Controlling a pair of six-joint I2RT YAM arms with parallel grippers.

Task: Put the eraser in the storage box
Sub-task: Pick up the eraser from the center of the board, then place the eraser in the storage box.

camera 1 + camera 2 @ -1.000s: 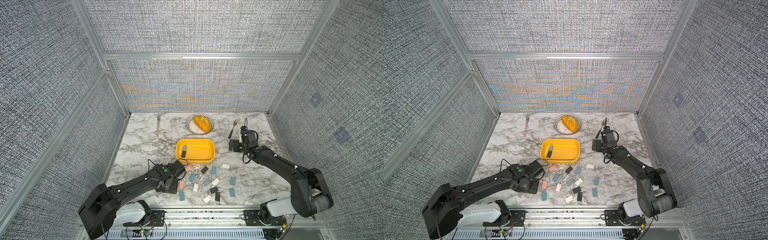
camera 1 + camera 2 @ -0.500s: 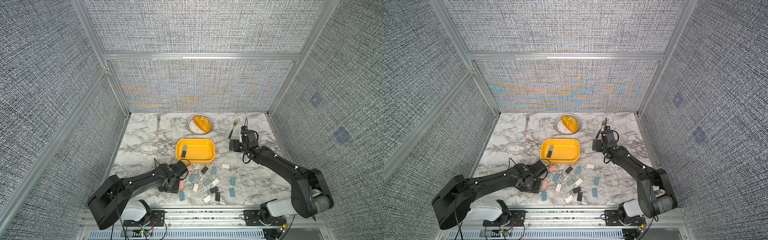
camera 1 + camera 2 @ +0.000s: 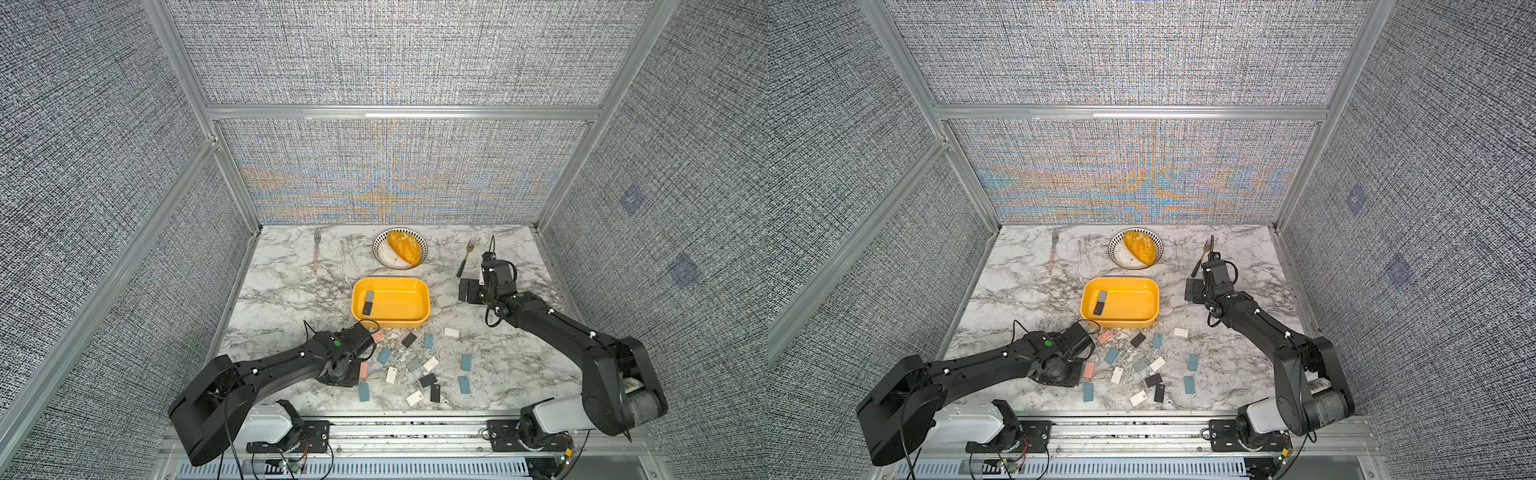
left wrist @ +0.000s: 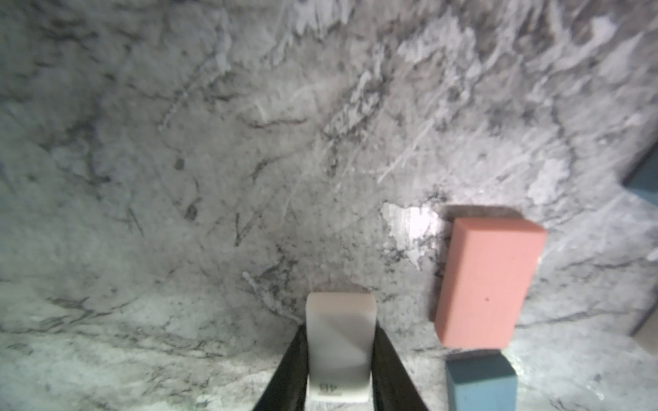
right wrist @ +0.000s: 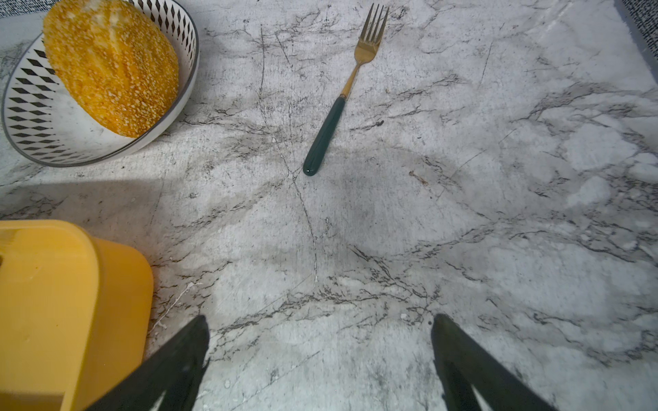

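I am pinching a white eraser (image 4: pixel 340 359) in the left gripper (image 4: pixel 340 332), near the box's (image 3: pixel 399 305) front edge — the right gripper (image 5: pixel 320 320) is sitting spread wide beside the box.

In both top views the arm's own wrist hid the left pincer (image 4: pixel 340 332) and the white eraser (image 4: pixel 340 352) clamped in it. The left wrist view cut its fingers (image 4: pixel 292 370) and a blue eraser (image 4: pixel 480 386) off at the frame's edge; the print on the white eraser was too blurred to read. The right wrist view cropped the storage box (image 5: pixel 53 302), the plate (image 5: pixel 35 117) and the right pincer (image 5: pixel 319 320). The grey-and-black piece (image 3: pixel 368 302) in the box was too small to tell as one eraser or two.
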